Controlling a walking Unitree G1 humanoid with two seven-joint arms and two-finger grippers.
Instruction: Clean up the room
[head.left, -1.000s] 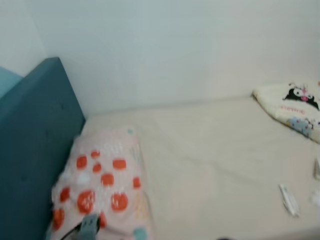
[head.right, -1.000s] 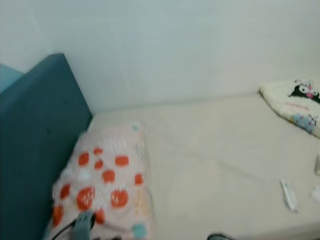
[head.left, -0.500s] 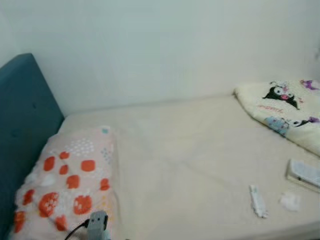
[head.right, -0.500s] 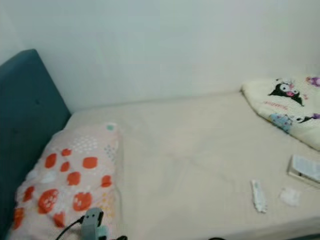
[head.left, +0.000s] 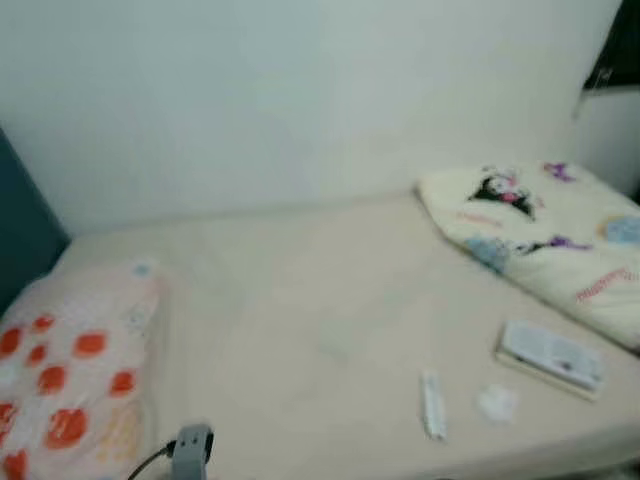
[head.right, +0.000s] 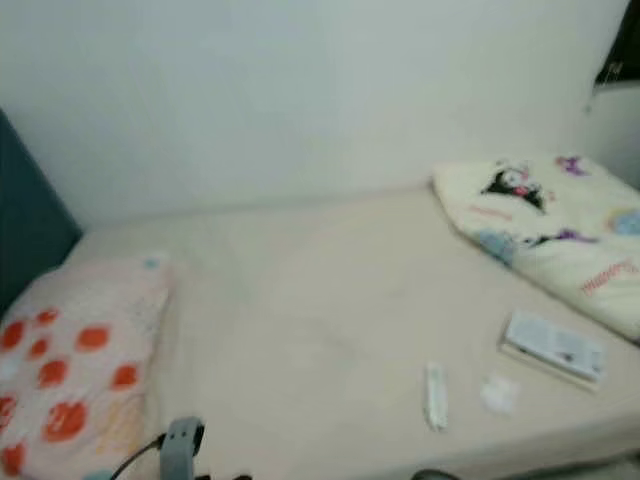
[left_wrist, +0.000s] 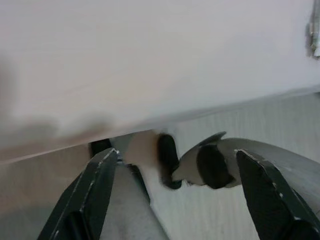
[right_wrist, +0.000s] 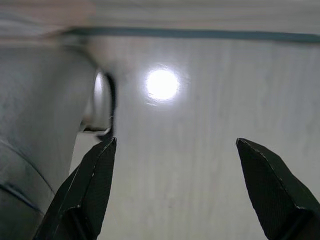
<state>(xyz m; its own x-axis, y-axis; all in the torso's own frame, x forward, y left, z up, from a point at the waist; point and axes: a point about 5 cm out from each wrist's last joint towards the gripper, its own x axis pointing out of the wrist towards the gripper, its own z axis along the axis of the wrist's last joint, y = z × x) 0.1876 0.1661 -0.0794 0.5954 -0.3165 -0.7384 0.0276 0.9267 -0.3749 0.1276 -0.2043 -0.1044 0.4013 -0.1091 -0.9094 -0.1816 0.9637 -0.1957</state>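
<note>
Head views: your litter, i.e. white stick, crumpled tissue & booklet, lies front-right on the bed, stick's long axis running away from you, so right arm's nearer; wrist views: left gripper & right gripper both spread, empty, above bed height.

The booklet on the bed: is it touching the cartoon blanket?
Apart. The right eye view shows a strip of bare sheet between the booklet and the cartoon blanket.
</note>
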